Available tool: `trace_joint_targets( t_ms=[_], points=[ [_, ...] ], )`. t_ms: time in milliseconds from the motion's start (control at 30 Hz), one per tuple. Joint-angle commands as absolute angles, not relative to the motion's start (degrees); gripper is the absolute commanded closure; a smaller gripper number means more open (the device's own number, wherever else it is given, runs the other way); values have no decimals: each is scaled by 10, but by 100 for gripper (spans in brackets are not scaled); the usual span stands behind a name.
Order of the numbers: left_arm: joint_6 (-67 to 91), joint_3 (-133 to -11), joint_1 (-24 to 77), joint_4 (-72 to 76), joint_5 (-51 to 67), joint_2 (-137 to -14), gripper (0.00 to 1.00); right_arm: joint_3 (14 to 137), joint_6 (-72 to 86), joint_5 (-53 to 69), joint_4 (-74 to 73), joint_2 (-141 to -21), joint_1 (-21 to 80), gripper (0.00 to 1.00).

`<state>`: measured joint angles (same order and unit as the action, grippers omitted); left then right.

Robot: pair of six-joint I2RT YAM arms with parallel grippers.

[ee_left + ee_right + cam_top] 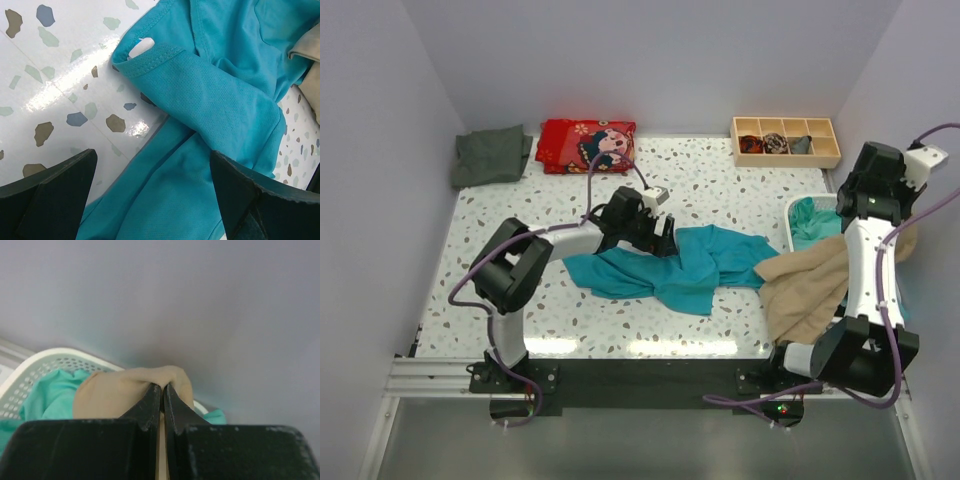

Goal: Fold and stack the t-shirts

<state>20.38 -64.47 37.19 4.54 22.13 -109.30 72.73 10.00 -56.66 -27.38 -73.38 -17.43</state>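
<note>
Speckled table [720,170] carries the teal shirt [690,265] crumpled at its middle under the wide-open left gripper [153,155], the grey-green shirt [492,155] lies at the far left corner, and the right gripper [162,386] pinches the beige shirt [810,285], held up by the basket [790,215] at the right edge.

My claw [162,388] pinches the beige t-shirt [115,390]; behind it, a white basket [47,356] holds green cloth [50,399].

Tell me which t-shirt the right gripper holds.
The beige t-shirt, pinched in the right gripper; the teal t-shirt and grey-green t-shirt lie ungripped.
</note>
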Motion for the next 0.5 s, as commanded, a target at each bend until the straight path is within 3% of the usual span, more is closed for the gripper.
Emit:
trace_joint_targets(
  t_ms=[0,33,167,200,333,467],
  points=[
    [197,-671,368,48,236,-1103,0,708,166,-478,-340,-743,-175,100],
    [197,-671,368,49,236,-1105,0,703,178,-457,-351,-751,-175,96],
    [199,-672,367,48,234,-1104,0,694,209,-398,-379,-763,-175,38],
    [198,-671,367,48,232,-1103,0,695,214,-395,-384,-762,-176,29],
    [196,-668,367,47,221,-1095,0,671,197,-310,-362,-706,-171,26],
    [197,-669,366,50,213,-1090,0,656,170,-124,-327,-610,-160,24]
  ],
)
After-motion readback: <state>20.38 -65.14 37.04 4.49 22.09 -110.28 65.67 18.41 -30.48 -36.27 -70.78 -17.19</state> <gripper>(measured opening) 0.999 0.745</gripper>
